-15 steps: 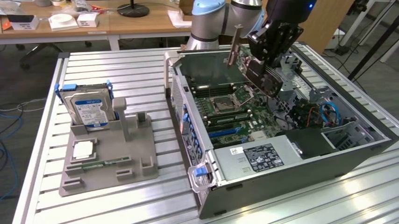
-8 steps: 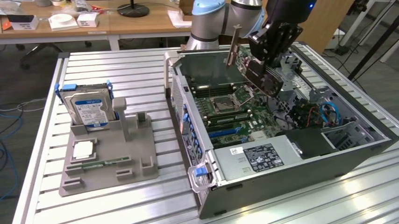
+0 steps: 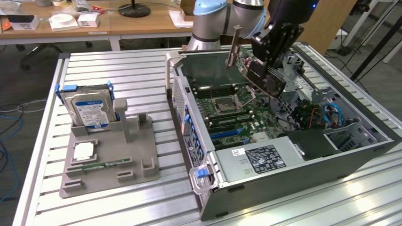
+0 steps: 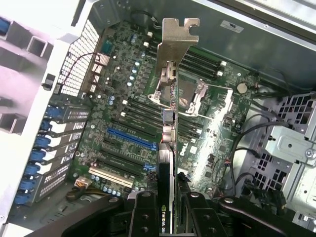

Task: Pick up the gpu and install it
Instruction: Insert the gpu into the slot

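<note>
The gpu (image 4: pixel 173 49) is clamped by the gripper (image 4: pixel 167 210), edge-on above the motherboard (image 4: pixel 207 148), seemingly for slot alignment.

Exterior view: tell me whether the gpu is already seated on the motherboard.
No, the gpu hangs tilted in the gripper above the open case, clear of the motherboard.

Black gpu (image 3: pixel 262 79) w/ silver bracket (image 4: pixel 177 42), green mobo (image 4: pixel 123 94) w/ blue slot (image 4: pixel 131 139), blue-white HDD label (image 3: pixel 92 114)
</note>
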{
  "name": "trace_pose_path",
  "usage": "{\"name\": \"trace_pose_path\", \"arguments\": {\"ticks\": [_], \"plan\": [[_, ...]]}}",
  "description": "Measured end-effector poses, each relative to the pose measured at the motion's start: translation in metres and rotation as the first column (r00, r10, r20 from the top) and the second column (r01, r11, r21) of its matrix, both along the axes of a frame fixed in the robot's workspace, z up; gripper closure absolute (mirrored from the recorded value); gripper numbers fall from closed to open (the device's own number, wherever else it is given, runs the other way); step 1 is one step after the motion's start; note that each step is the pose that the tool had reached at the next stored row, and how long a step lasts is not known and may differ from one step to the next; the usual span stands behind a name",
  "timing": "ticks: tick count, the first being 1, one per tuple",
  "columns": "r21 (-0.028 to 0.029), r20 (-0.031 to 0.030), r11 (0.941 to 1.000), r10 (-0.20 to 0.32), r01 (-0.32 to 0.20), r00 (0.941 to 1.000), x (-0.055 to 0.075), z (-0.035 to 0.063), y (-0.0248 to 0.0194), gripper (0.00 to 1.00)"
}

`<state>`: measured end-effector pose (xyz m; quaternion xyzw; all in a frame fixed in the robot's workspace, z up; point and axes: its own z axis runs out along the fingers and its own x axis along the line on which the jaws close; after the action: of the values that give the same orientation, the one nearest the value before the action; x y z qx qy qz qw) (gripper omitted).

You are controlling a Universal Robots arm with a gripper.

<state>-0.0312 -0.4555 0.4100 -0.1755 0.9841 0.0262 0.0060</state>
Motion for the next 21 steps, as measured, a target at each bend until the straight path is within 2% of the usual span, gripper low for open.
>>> {"name": "trace_pose_path", "arguments": {"ticks": [9, 21], "plan": [[0.0001, 0.0, 0.9982, 0.059, -0.059, 0.9982, 0.0, 0.0, 0.0, 0.74], [0.0001, 0.0, 0.991, 0.134, -0.134, 0.991, 0.0, 0.0, 0.0, 0.74]]}}
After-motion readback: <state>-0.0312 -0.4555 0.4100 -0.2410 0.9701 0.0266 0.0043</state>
